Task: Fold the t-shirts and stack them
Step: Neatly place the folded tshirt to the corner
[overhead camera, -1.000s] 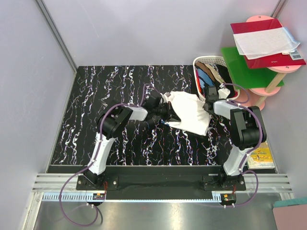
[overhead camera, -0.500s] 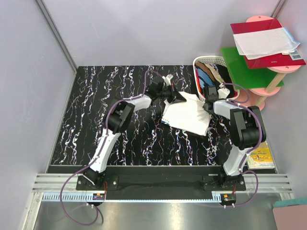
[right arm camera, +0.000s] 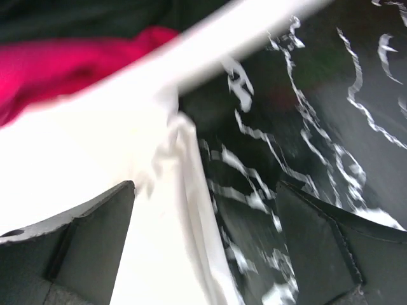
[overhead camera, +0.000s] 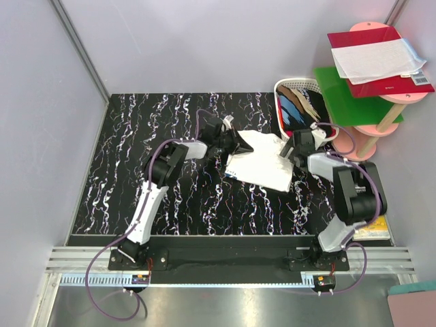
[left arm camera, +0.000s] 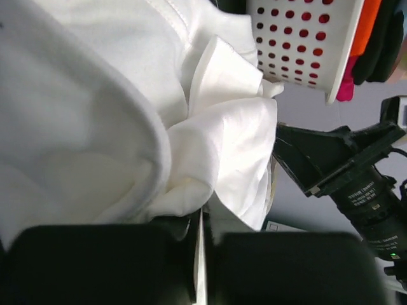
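Observation:
A white t-shirt lies folded and crumpled on the black marbled table, right of centre. My left gripper is at its far left corner; in the left wrist view the jaws stand nearly together with a thin white layer of the t-shirt pinched between them. At the shirt's right edge my right gripper is open, its fingers wide apart over the cloth edge and gripping nothing. Other t-shirts, dark, blue and tan, fill the white basket.
The perforated basket wall stands close behind the shirt. A pink stand with a green board, red folder and white paper stands at the back right. A yellow booklet lies beside the right arm's base.
The right gripper has opened and let go of the shirt's right edge. The left gripper swung the left part of the shirt toward the back, then settled lower; the shirt now lies flatter.

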### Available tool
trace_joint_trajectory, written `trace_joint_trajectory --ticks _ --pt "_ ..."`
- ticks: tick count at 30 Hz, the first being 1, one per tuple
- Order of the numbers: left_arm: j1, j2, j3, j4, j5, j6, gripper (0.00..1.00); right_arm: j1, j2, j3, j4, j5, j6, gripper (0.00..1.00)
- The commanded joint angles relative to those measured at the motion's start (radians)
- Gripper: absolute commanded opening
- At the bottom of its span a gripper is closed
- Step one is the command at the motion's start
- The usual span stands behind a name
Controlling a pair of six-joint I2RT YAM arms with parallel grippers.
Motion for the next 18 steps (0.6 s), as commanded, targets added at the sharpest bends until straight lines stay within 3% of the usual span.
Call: trace_joint_trajectory --ticks 1,2,3,4,8,11,12,13,14,15,16,17,18 --pt "-0.005 -0.121 -0.066 0.102 0.041 0.074 0.33 0.011 -0.254 -0.093 0.135 -0.063 -0.062 1.00" --pt "-0.007 -0.140 -0.073 0.089 0.048 0.098 0.59 0.013 -0.288 -0.098 0.108 -0.045 -0.072 1.00" --pt "-0.011 -0.161 -0.085 0.074 0.049 0.121 0.94 0.016 -0.320 -0.112 0.103 -0.044 -0.080 1.00" --pt "-0.016 -0.207 -0.108 0.057 0.046 0.173 0.99 0.017 -0.379 -0.116 0.097 -0.044 -0.086 1.00" --pt "-0.031 -0.322 -0.193 0.055 0.032 0.253 0.99 0.025 -0.498 -0.144 0.049 -0.034 -0.105 1.00" --pt "-0.066 -0.411 -0.208 -0.090 -0.068 0.408 0.97 0.028 -0.556 -0.174 0.042 -0.035 -0.114 1.00" --pt "-0.082 -0.430 -0.199 -0.242 -0.119 0.466 0.87 0.031 -0.566 -0.185 0.037 -0.038 -0.112 1.00" --pt "-0.118 -0.453 -0.159 -0.326 -0.274 0.581 0.01 0.032 -0.581 -0.190 0.034 -0.044 -0.117 1.00" --pt "-0.143 -0.456 -0.127 -0.436 -0.369 0.632 0.00 0.034 -0.587 -0.196 0.034 -0.050 -0.118 0.99" --pt "-0.169 -0.453 -0.097 -0.598 -0.459 0.683 0.00 0.036 -0.592 -0.210 0.037 -0.058 -0.120 0.67" --pt "-0.229 -0.427 -0.008 -0.691 -0.665 0.762 0.00 0.036 -0.599 -0.216 0.041 -0.067 -0.126 0.28" --pt "-0.255 -0.410 0.031 -0.809 -0.719 0.790 0.00 0.037 -0.604 -0.221 0.043 -0.063 -0.118 0.00" --pt "-0.290 -0.393 0.087 -0.846 -0.772 0.819 0.00 0.039 -0.609 -0.239 0.052 -0.069 -0.118 0.00"
